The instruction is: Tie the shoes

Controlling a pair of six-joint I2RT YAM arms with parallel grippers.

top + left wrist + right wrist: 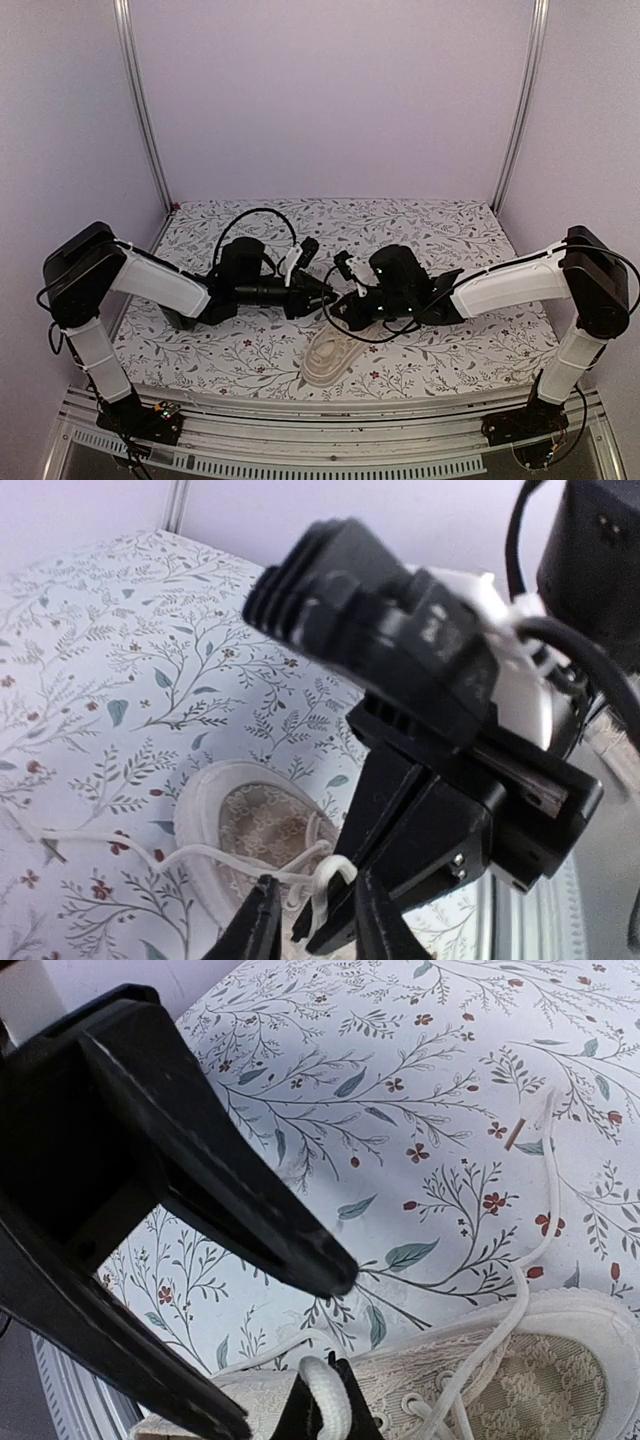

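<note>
The cream sneaker (328,362) lies near the table's front edge, its toe showing in the left wrist view (250,825) and the right wrist view (520,1380). My right gripper (342,303) hangs just above it and is shut on a loop of pale lace (325,1385). My left gripper (324,291) meets it from the left. In the left wrist view my left gripper (318,920) is open, its two fingers on either side of that loop (330,880) and of the right gripper's tip. A loose lace end (55,850) trails over the cloth.
A floral tablecloth (250,350) covers the table. Lilac walls with metal posts (145,120) close in the back and sides. A metal rail (330,425) runs along the near edge. The other lace end (515,1138) lies on the cloth beside the shoe.
</note>
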